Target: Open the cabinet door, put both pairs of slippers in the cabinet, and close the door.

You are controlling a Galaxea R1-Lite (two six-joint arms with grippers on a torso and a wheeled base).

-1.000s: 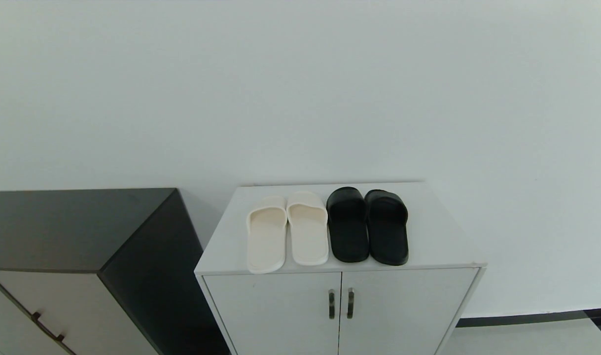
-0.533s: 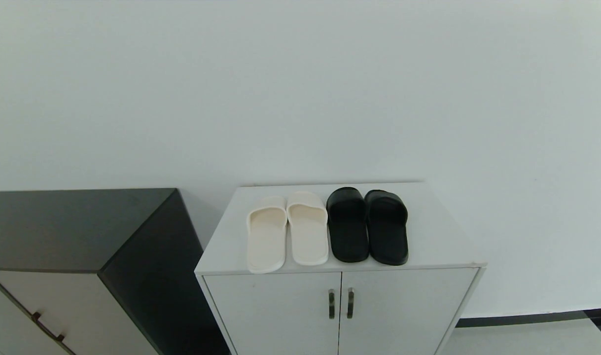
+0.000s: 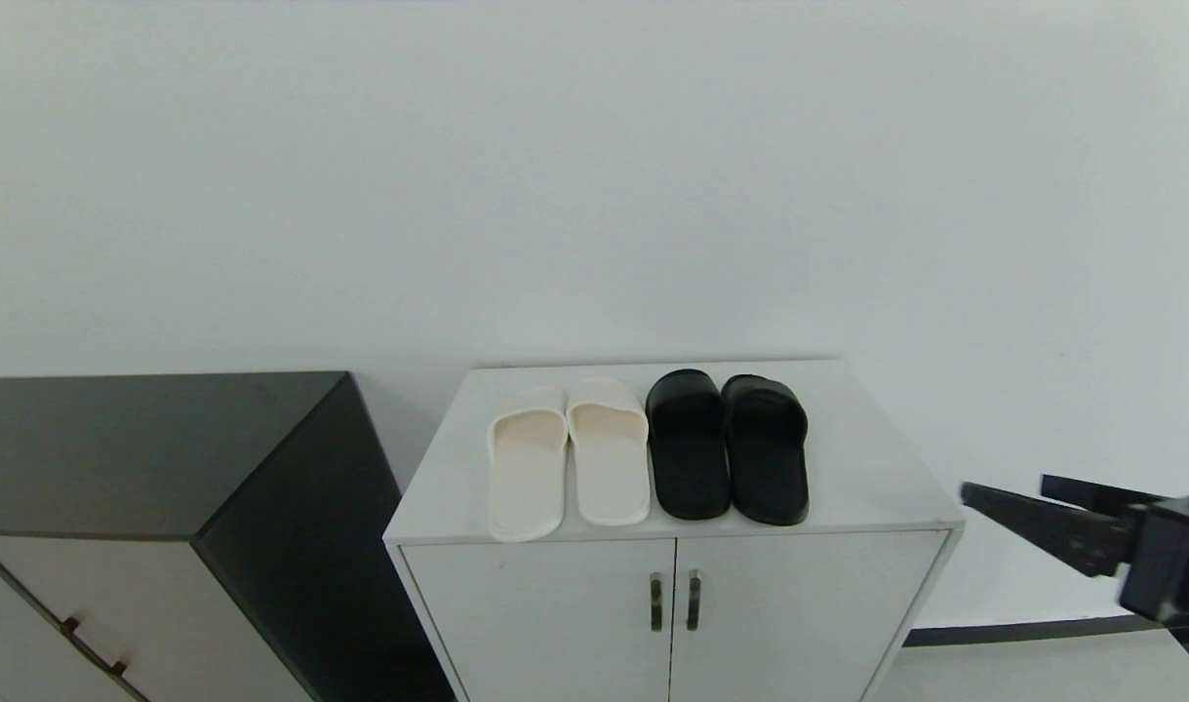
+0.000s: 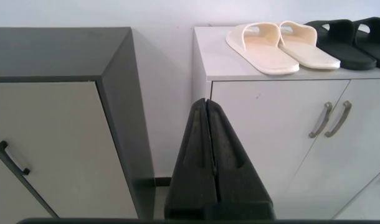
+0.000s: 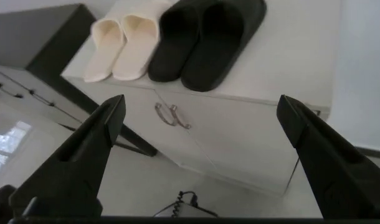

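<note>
Two pairs of slippers sit side by side on top of the white cabinet (image 3: 867, 468), toes to the wall: the cream slippers (image 3: 574, 458) towards the left edge, the black slippers (image 3: 721, 453) right beside them, touching. Heels are right up at the front edge, and the outer cream heel is on the very lip. Bare top shows either side, a wider strip running to the right edge. Below, both doors are shut, with the two handles (image 3: 674, 600) close together at the centre seam.

Room to move? Tight on the left, where a dark cabinet (image 3: 165, 448) stands just beside the white one. Open wall and floor on the right. The right gripper (image 3: 1002, 485) hangs there, off the front right corner and clear of it, fingers spread wide and holding nothing. The left gripper (image 4: 206, 106) is pressed together with nothing in it, low in front of the cabinet's left side and apart from the doors.
</note>
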